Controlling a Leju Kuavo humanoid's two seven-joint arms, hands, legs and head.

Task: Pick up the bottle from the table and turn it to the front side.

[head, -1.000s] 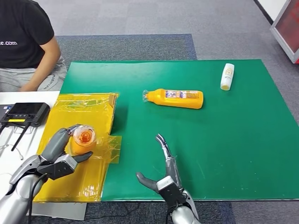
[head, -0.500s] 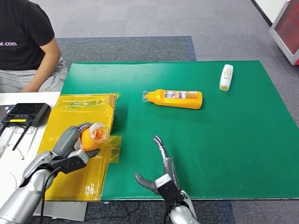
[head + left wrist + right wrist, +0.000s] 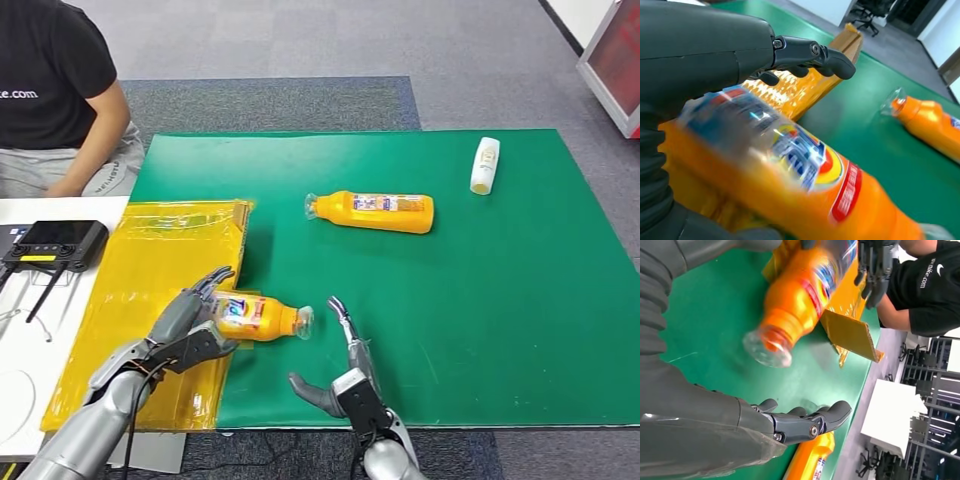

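Swung from upright to sideways, the orange bottle [image 3: 260, 317] sits gripped in my left hand [image 3: 189, 325]; my right hand [image 3: 347, 375] hovers, fingers spread.

I saw grey carpet flooring [image 3: 249, 40] around the work area, a white table [image 3: 30, 330] at left and a red-panelled cabinet [image 3: 615, 55] at far right.

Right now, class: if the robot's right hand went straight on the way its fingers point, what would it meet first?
Probably the clear cap of the held bottle, just ahead of the open right hand; depth is uncertain.
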